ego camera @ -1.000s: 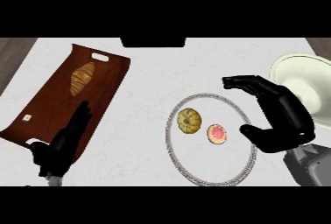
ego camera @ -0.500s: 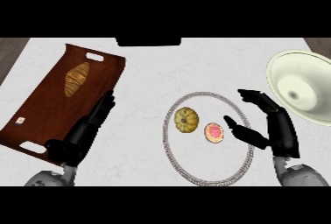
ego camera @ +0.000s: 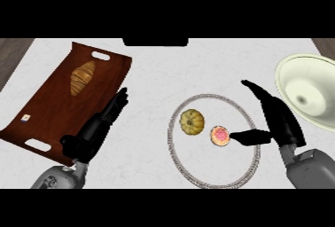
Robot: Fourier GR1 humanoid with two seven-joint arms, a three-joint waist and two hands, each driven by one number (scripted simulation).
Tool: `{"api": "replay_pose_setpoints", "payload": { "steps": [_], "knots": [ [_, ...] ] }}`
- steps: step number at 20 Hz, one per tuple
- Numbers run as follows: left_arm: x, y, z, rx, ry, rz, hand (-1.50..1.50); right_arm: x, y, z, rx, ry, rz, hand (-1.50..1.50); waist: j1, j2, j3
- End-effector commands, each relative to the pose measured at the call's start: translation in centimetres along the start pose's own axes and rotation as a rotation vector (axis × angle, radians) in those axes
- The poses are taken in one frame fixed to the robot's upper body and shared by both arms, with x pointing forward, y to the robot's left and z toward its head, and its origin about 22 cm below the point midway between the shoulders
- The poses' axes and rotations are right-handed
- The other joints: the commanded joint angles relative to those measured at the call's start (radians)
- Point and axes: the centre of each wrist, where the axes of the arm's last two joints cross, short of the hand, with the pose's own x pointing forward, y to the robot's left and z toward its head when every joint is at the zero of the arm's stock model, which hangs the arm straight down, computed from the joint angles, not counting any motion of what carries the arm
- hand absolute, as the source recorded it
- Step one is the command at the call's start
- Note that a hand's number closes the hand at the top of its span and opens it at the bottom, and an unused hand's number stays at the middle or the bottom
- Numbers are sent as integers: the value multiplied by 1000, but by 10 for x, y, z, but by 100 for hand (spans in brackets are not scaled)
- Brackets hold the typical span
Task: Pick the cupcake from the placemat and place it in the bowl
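Note:
A small pink-topped cupcake [ego camera: 220,135] sits on the round grey-rimmed placemat [ego camera: 209,170], right of a yellow-brown round squash [ego camera: 192,122]. My right hand [ego camera: 282,122] is just right of the cupcake and is open. Its fingers point away from me and to the left, and its thumb [ego camera: 248,137] lies sideways with the tip at the cupcake's right side. The cream bowl [ego camera: 307,95] lies at the right edge, beyond that hand. My left hand [ego camera: 98,128] rests open over the right rim of a wooden tray.
The brown wooden tray [ego camera: 46,111] fills the left side, with a croissant [ego camera: 82,77] at its far end and a small tag [ego camera: 25,118] near its left rim. A dark object [ego camera: 156,41] sits at the counter's far edge.
My right hand's fingers have straightened from a curl, and its thumb has reached the cupcake's right side. The left hand moved up and right.

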Motion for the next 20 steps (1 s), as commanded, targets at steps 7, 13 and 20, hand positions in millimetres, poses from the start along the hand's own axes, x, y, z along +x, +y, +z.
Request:
{"api": "replay_pose_setpoints", "payload": {
  "steps": [7,13,20],
  "knots": [
    [4,-6,0,-15,-4,-2,0,63,-27,-14,531,277,309,-150,20,0,1],
    [9,11,-13,6,1,-2,0,118,-38,-35,648,357,302,-150,10,3,3],
    [-2,12,-6,12,-19,7,0,116,-8,-32,649,408,355,-150,0,3,3]
  ]
}}
